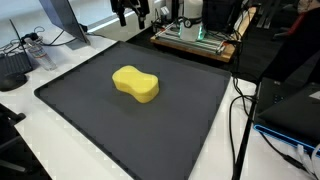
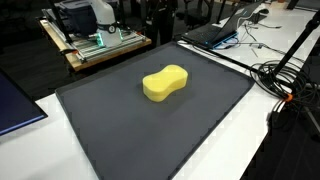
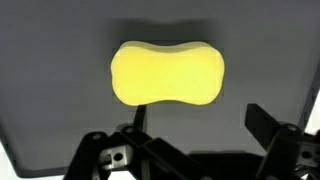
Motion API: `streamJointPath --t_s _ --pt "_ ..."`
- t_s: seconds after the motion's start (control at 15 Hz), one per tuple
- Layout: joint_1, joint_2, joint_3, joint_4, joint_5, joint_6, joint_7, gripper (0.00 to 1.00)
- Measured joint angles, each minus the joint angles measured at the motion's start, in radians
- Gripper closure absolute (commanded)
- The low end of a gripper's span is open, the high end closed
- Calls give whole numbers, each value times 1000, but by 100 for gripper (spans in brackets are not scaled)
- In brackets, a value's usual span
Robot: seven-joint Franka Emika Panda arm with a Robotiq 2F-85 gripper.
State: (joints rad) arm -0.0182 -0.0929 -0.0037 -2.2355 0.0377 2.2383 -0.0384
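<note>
A yellow, peanut-shaped sponge lies flat near the middle of a dark grey mat on a white table. It shows in both exterior views. In the wrist view the sponge sits above my gripper, whose two dark fingers are spread apart with nothing between them. The gripper hangs well above the mat and touches nothing. In an exterior view the gripper is at the top edge, beyond the mat's far side.
A wooden board with a device lit green stands past the mat's far edge. Black cables and a laptop lie beside the mat. A dark flat device sits at one side.
</note>
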Motion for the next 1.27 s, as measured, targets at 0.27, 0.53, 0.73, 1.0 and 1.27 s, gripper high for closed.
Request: streamJointPath --t_s 0.27,0.53,0.73,1.0,1.27 --pt "25 -53 18 -15 -10 -52 -7 0" --pt "29 -151 21 -99 -10 -52 -7 0" --pt "26 -244 15 -193 -10 -36 0 0" --pt "20 -374 -1 -321 -4 16 12 0" --pt "17 -473 -19 -412 0 83 25 0"
